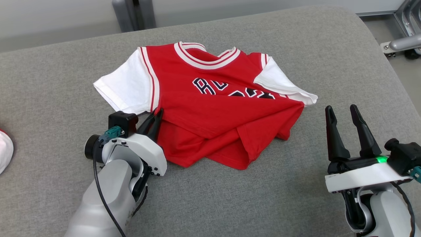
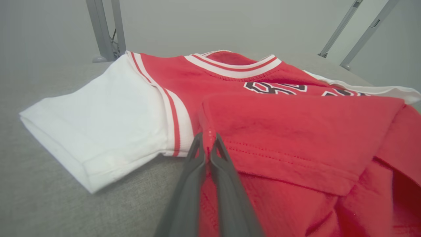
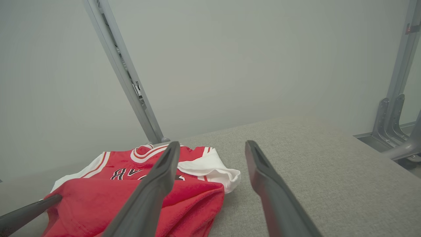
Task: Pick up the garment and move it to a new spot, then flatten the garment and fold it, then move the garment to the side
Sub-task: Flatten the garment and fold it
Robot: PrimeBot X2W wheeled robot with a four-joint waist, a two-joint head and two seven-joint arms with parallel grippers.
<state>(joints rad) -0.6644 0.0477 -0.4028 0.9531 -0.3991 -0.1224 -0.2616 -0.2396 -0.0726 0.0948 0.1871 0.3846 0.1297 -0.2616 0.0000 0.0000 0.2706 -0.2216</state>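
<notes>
Where left fingers (image 2: 189,184) meet, garment (image 2: 279,131) — pinched tight

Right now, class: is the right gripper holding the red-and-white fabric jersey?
No, the right gripper stands open, apart from the red-and-white fabric jersey.

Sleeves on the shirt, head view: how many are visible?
2, both white. The left sleeve lies flat, just beyond the left gripper, which is pinching the shirt. The right sleeve is rumpled at the shirt's opposite side. None hidden.
</notes>
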